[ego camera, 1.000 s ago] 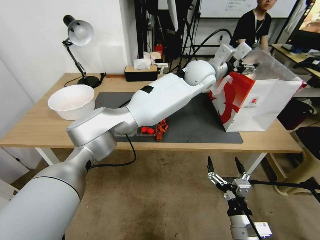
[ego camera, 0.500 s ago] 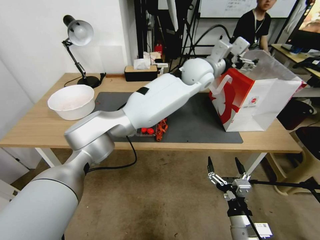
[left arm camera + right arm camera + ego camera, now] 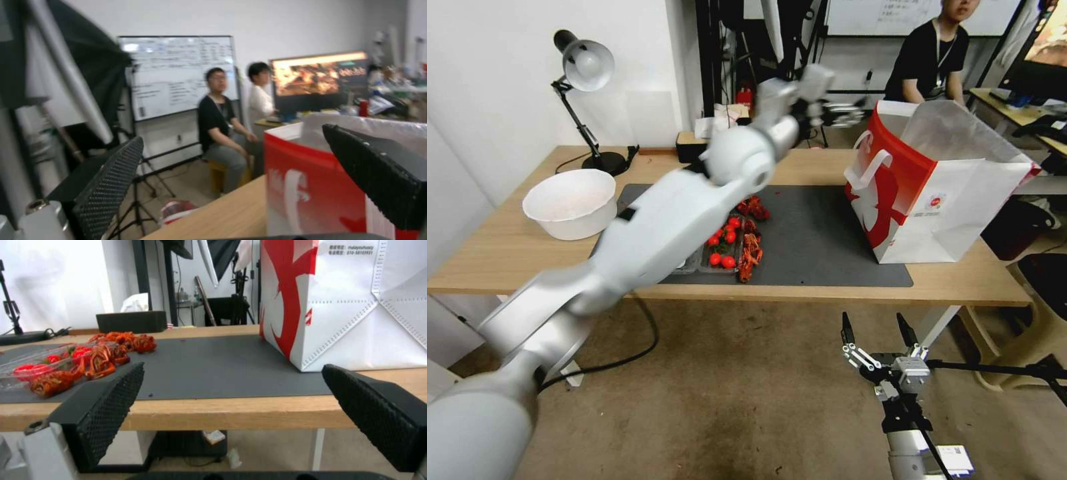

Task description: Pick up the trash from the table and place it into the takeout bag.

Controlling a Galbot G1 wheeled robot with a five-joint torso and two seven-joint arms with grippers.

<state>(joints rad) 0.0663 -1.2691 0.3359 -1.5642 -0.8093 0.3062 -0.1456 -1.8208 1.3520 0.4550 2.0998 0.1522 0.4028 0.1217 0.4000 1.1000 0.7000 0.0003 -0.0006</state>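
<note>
The red-and-white takeout bag point(image 3: 940, 193) stands open on the right of the table point(image 3: 507, 253); it also appears as the takeout bag point(image 3: 311, 190) and the takeout bag point(image 3: 347, 300) in the wrist views. Trash lies on the dark mat point(image 3: 820, 247): a clear tray of red tomatoes and orange shell scraps point(image 3: 730, 250), seen again as the tray point(image 3: 66, 365). A white bowl point(image 3: 570, 200) sits at the left. My left gripper point(image 3: 840, 110) hangs in the air left of the bag's top; the left wrist view shows this gripper point(image 3: 233, 136) open and empty. My right gripper point(image 3: 875, 333) is open below the table's front edge, facing it point(image 3: 234, 369).
A desk lamp point(image 3: 584, 67) stands at the back left. A black tissue box point(image 3: 131, 321) sits at the table's back edge. A chair and a desk crowd the floor to the right of the table.
My left arm has swung left and back, carrying its gripper away from the bag's mouth and uncovering the food tray. The right arm has not moved.
</note>
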